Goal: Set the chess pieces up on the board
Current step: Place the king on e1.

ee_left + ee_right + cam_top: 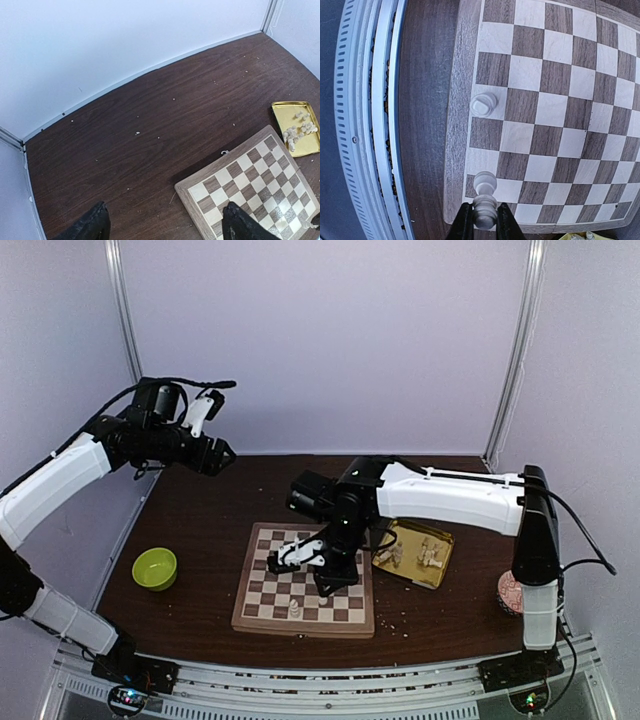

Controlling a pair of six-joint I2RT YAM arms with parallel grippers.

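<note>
Holding loose chess pieces point(415, 556), gold tray point(410, 533), right tool point(484, 220) pinching one piece point(485, 205), left tool point(165, 222) spread empty

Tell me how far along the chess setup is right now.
Barely started. Done: one chess piece stands on the board's near edge row. In hand: the right gripper is shut on a second piece at that same row. Left: the other pieces lie heaped in the gold tray, and the left gripper hangs open, raised off to the side.
</note>
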